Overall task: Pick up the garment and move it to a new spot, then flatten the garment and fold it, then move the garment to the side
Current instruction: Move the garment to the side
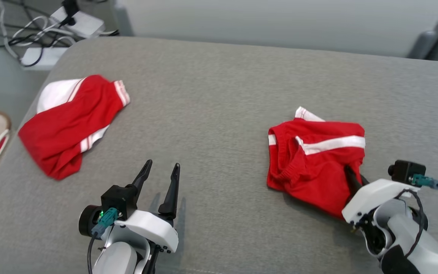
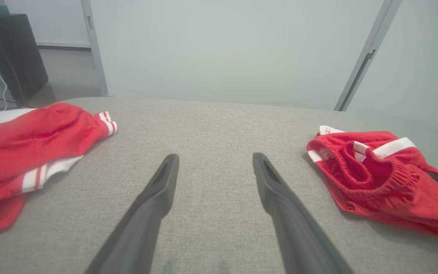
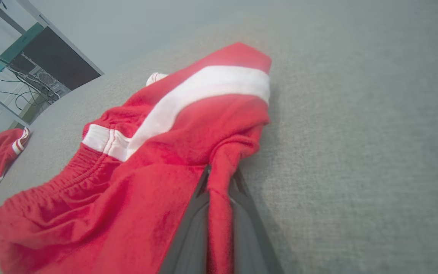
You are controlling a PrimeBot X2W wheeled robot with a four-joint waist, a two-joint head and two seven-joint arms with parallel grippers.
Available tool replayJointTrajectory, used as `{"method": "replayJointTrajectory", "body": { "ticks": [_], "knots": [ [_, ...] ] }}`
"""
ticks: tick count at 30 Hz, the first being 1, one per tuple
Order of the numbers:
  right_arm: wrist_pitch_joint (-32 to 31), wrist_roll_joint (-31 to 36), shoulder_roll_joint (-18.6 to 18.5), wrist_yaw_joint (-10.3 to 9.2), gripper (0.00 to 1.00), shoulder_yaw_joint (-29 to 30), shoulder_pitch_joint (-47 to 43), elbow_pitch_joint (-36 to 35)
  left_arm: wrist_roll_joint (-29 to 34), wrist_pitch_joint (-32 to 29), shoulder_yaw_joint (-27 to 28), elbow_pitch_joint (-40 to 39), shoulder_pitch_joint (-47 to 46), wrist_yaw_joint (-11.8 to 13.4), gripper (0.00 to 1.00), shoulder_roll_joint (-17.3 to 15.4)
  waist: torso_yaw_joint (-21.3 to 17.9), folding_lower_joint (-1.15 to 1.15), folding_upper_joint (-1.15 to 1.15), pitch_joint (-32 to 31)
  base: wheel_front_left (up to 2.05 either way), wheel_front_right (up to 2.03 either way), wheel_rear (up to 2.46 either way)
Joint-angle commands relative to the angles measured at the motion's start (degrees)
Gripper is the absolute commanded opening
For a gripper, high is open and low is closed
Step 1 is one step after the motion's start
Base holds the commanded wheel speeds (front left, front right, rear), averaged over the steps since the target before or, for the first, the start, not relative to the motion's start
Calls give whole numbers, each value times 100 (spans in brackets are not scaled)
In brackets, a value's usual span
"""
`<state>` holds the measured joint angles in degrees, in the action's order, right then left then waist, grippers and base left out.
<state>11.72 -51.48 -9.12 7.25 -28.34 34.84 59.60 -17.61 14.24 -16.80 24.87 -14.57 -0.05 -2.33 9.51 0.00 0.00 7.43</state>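
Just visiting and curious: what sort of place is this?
Likely a robot test lab, not a home: tangled cables on the floor, bare partition walls, and a grey padded worktable.

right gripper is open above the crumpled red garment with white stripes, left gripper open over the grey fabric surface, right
No: the right gripper is shut on a fold of the crumpled red garment with white stripes, as the right wrist view shows. The left gripper is open over the grey fabric surface.
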Motion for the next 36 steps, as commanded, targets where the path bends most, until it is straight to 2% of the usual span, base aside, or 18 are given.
{"method": "replayJointTrajectory", "body": {
  "ticks": [1,10,17,25,30,36],
  "knots": [
    [110,-61,18,24,0,-108,-145,-164,78,76,200,-91,-104,-55,100,-54,-436,0,0,-252,0,0,0],
    [104,-157,-38,24,0,-249,-571,-289,131,76,309,-51,68,-90,100,-54,-1563,0,0,-494,0,0,0],
    [100,-103,-164,24,0,-320,-566,-333,129,76,332,-188,100,-69,100,-54,-2038,0,0,-315,0,0,0],
    [302,550,-420,24,0,-235,180,-122,297,76,344,-396,-143,-145,100,-54,-2010,0,0,195,0,0,0],
    [325,1022,-687,24,0,216,841,251,435,76,356,-506,-312,-217,100,-54,-1773,0,0,538,0,0,0],
    [326,1529,-992,24,0,824,1198,630,544,76,347,-644,-440,-263,100,-54,-1471,0,0,767,0,0,0]
  ]
}}
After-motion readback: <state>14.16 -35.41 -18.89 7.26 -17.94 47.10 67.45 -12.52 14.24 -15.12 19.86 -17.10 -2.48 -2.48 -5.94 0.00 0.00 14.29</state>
